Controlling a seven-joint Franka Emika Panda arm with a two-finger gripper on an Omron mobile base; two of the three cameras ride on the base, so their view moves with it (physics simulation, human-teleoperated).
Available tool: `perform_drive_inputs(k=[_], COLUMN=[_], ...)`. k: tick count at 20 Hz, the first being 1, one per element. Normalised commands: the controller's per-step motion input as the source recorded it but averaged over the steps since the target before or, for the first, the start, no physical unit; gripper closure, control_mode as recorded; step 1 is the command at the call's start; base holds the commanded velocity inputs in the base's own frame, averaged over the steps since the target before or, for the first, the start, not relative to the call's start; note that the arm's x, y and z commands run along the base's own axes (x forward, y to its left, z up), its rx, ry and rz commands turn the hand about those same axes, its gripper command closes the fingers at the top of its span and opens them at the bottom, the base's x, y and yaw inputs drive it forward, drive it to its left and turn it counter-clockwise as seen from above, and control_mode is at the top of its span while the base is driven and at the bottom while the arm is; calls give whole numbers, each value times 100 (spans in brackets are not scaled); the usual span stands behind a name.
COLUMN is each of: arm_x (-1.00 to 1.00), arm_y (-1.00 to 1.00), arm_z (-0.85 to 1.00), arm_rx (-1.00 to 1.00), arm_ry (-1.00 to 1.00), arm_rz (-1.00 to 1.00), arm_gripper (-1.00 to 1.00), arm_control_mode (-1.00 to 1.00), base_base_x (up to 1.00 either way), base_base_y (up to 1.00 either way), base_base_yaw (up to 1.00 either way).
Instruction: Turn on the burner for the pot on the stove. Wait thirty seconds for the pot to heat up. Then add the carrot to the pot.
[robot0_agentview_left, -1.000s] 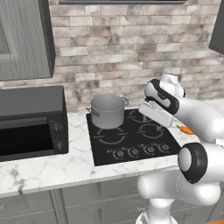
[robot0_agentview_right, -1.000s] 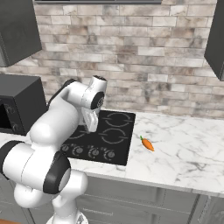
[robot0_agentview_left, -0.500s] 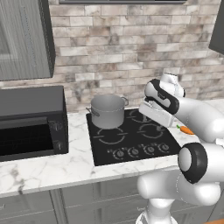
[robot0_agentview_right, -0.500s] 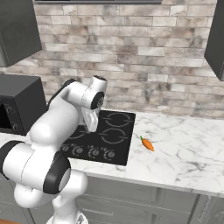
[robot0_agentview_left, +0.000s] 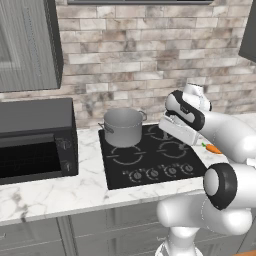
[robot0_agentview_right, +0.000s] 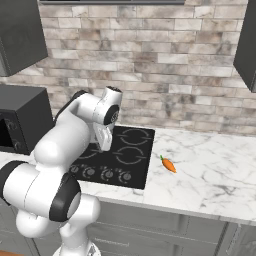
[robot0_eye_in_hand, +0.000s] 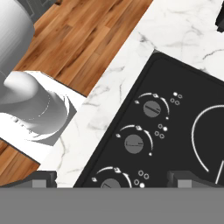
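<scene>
Nothing moves: gripper (robot0_eye_in_hand: 112, 181) holds over the stove (robot0_agentview_left: 150, 157) knobs (robot0_eye_in_hand: 151, 108), jaws wide apart, while the carrot (robot0_agentview_right: 168, 164) lies flat, tip toward the front-right.

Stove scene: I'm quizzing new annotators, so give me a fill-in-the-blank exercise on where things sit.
1. The pot stands on the stove's back-____ burner, seen from the left base view.
2. The carrot lies on the ____ counter, off the stove.
3. In the hand view, the gripper looks down at the stove's ____.
4. Left of the stove stands a black ____.

Missing words: left; marble; knobs; toaster oven
</scene>
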Motion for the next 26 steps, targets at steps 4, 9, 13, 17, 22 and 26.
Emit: perform_drive_inputs(k=[4,9,13,17,22,26], arm_x=[0,0,0,0,0,0], arm_y=[0,0,0,0,0,0], arm_z=[0,0,0,0,0,0], arm_rx=[0,0,0,0,0,0], arm_ry=[0,0,0,0,0,0], arm_rz=[0,0,0,0,0,0], arm_gripper=[-100,-100,-100,-100,-100,-100], arm_control_mode=[-100,-100,-100,-100,-100,-100], base_base_x=[0,0,0,0,0,0], base_base_y=[0,0,0,0,0,0], base_base_yaw=[0,0,0,0,0,0])
